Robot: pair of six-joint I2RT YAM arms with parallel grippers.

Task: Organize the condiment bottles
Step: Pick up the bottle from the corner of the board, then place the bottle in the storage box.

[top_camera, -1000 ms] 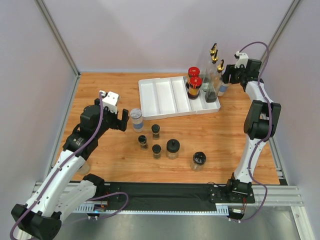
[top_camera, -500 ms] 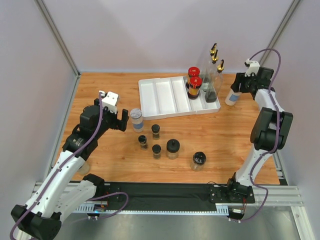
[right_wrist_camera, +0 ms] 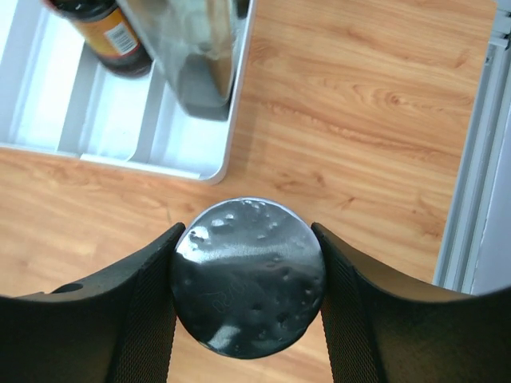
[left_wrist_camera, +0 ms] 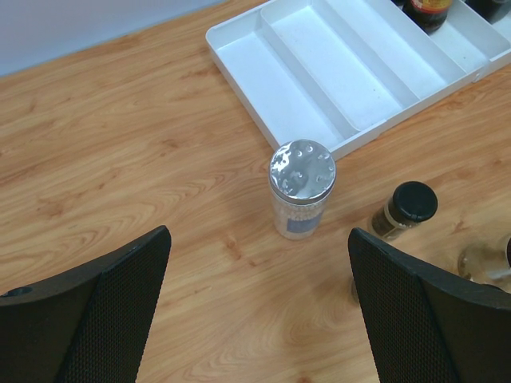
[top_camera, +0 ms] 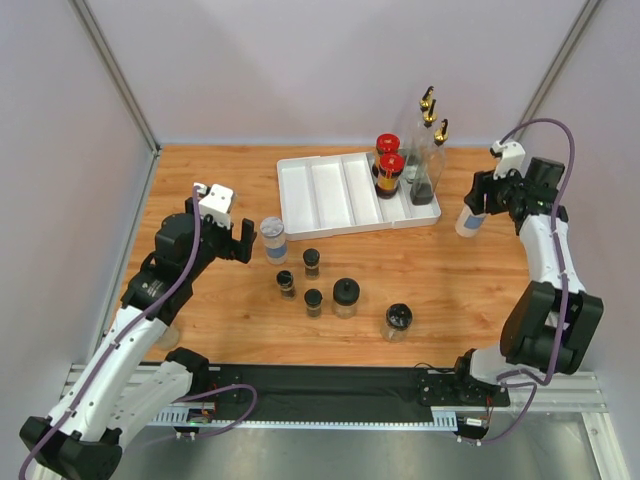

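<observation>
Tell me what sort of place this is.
Likely a robotics lab test cell: left arm and right arm bolted at a wooden tabletop, plain grey partition walls around it, condiment jars staged beside a white divided tray.

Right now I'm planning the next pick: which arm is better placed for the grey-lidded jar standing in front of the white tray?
Left. The left gripper is open right beside that grey-lidded jar, facing it; the right gripper is shut on a second jar.

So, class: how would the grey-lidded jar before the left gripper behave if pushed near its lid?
The grey-lidded jar stands upright, taller than wide, so it would probably tip. Being round, it might then roll. It looks filled with pale contents, so likely hefty.
</observation>
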